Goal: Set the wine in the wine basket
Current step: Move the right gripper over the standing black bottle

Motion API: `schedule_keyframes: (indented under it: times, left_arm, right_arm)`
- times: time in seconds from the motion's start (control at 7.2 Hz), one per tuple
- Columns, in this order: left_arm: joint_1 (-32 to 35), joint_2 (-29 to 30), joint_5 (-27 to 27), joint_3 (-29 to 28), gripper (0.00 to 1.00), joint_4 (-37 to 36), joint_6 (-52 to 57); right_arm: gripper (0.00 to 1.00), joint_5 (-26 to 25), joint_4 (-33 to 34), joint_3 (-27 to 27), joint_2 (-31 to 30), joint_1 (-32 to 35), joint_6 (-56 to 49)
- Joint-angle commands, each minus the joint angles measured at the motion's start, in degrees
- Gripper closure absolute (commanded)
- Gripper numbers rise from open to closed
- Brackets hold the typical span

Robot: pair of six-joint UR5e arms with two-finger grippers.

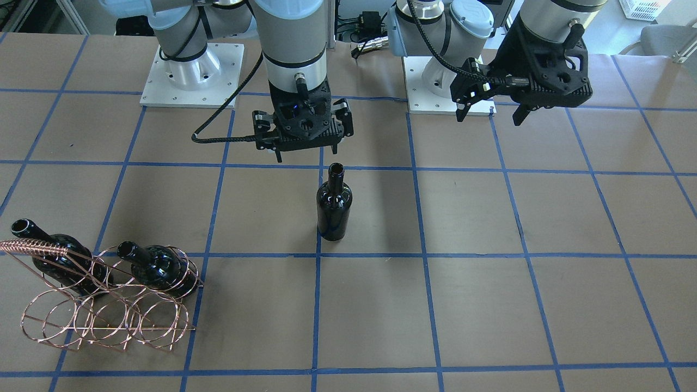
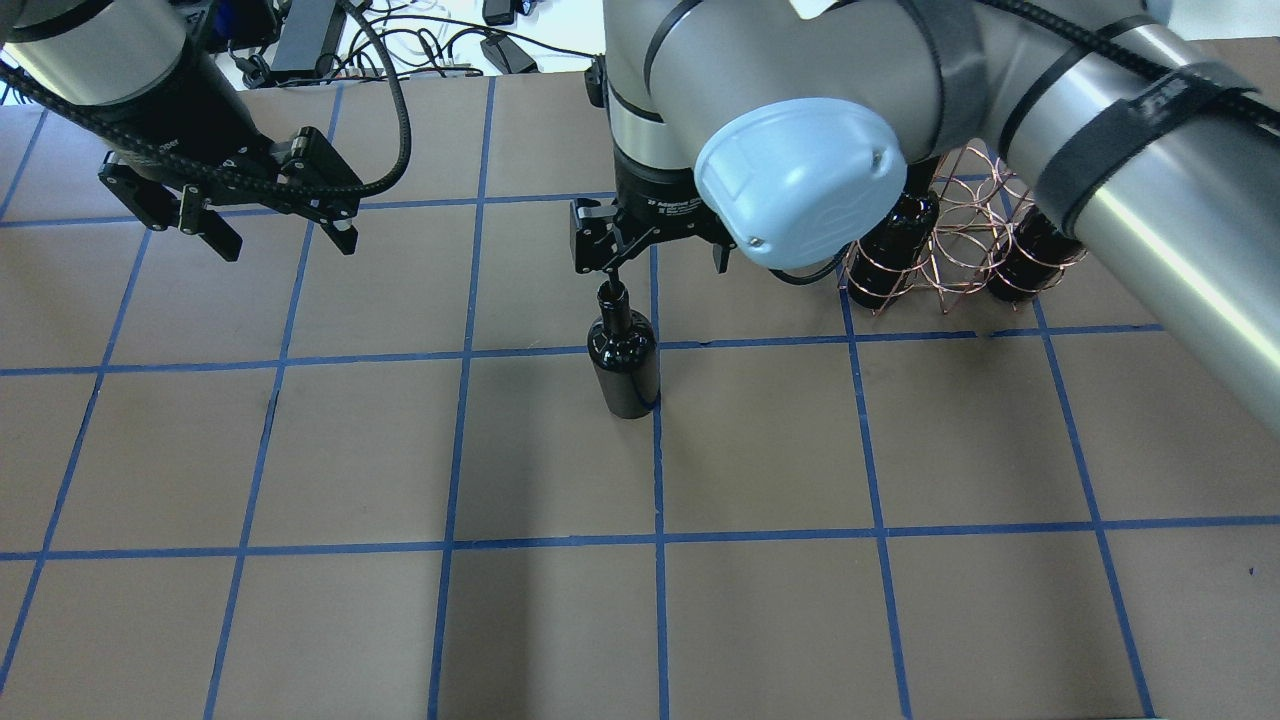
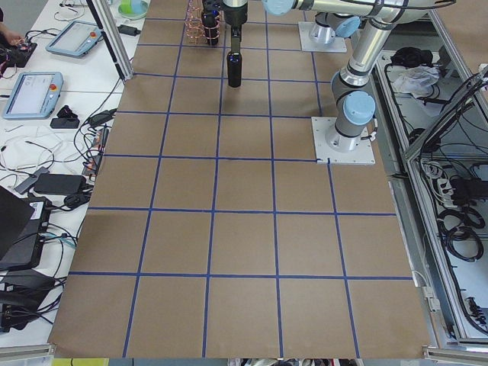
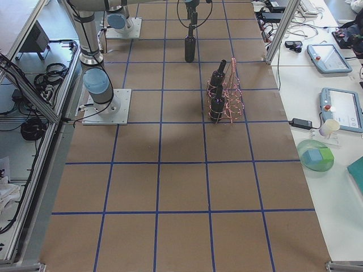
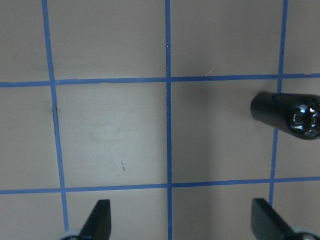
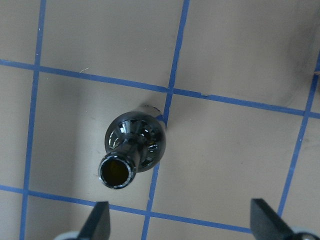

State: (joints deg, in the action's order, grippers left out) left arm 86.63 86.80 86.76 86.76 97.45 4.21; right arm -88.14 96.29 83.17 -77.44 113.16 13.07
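Hovering over the upright wine (image 1: 334,209) on the tabletop (image 1: 490,305), the right claw (image 1: 309,157) gaped wide, empty; left claw (image 1: 489,118) wide too; wine basket (image 1: 109,316) sat well apart, holding two other bottles (image 1: 158,269).

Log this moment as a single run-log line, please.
stage: pre-grasp | right gripper: open, above neck of upright wine, not gripping | left gripper: open, off to the side | wine basket: holds two bottles

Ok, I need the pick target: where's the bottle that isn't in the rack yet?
In the front-facing view the wine stands upright mid-table on a blue tape line, just below the right gripper, well right of the wine basket.
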Motion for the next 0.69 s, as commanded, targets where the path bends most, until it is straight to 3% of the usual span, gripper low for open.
schedule_keyframes:
  times: [0.0, 0.28, 0.56]
  left_arm:
    - [0.03, -1.63, -3.0, -0.8, 0.0, -0.24, 0.54]
    - [0.03, -2.34, -0.02, -0.71, 0.0, -0.33, 0.54]
    - [-0.05, -2.7, 0.16, 0.07, 0.0, -0.42, 0.63]
  right_arm:
    - [0.0, 0.51, 2.92, -0.02, 2.46, 1.53, 1.35]
    - [0.0, 0.51, 3.47, -0.02, 3.08, 1.62, 1.26]
    - [0.06, 0.43, 6.27, -0.02, 4.92, 1.62, 0.82]
